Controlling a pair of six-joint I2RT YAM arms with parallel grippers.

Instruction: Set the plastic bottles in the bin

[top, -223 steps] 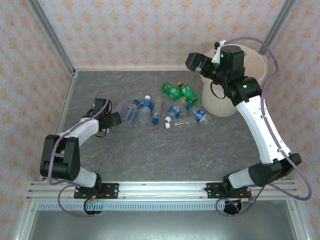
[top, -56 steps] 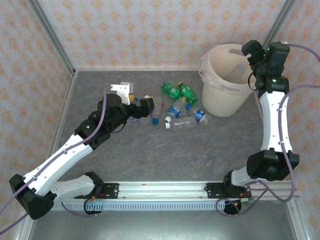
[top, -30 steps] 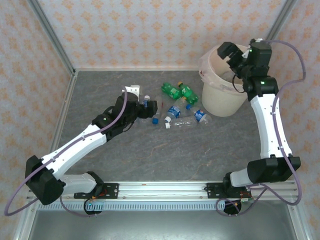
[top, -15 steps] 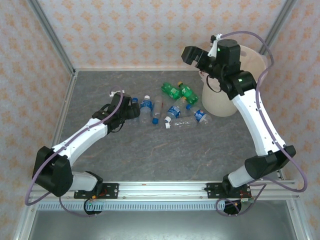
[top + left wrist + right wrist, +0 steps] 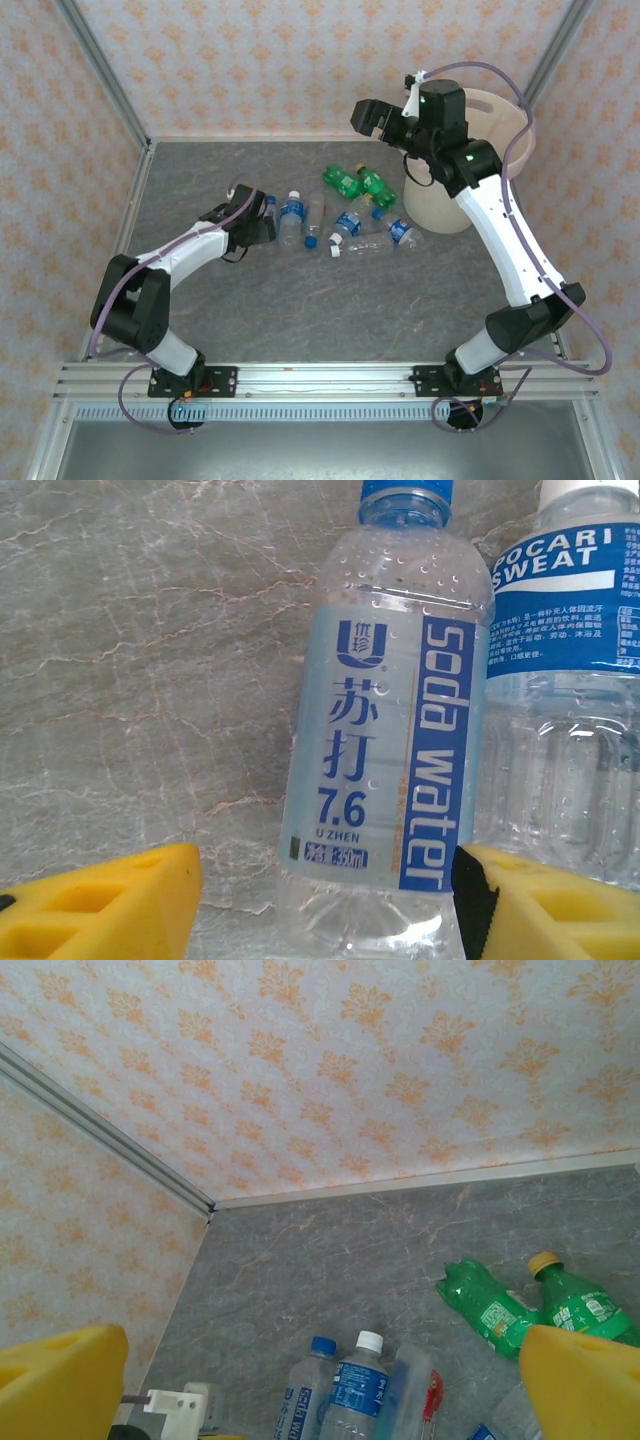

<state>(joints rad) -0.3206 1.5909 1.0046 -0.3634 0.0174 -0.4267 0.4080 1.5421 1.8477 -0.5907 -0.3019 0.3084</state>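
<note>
clear soda water bottle [image 5: 385, 720] lies between fingers [image 5: 110, 900] of the left gripper [image 5: 322, 905]

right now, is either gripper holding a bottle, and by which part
Nothing is held yet. The left gripper straddles the soda water bottle near its base, with a gap on one side. The right gripper is open and empty.

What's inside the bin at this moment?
The right arm covers most of the opening of the bin. A sliver of cream wall by the far rim shows, with no bottle against it. The bottom is hidden.
</note>
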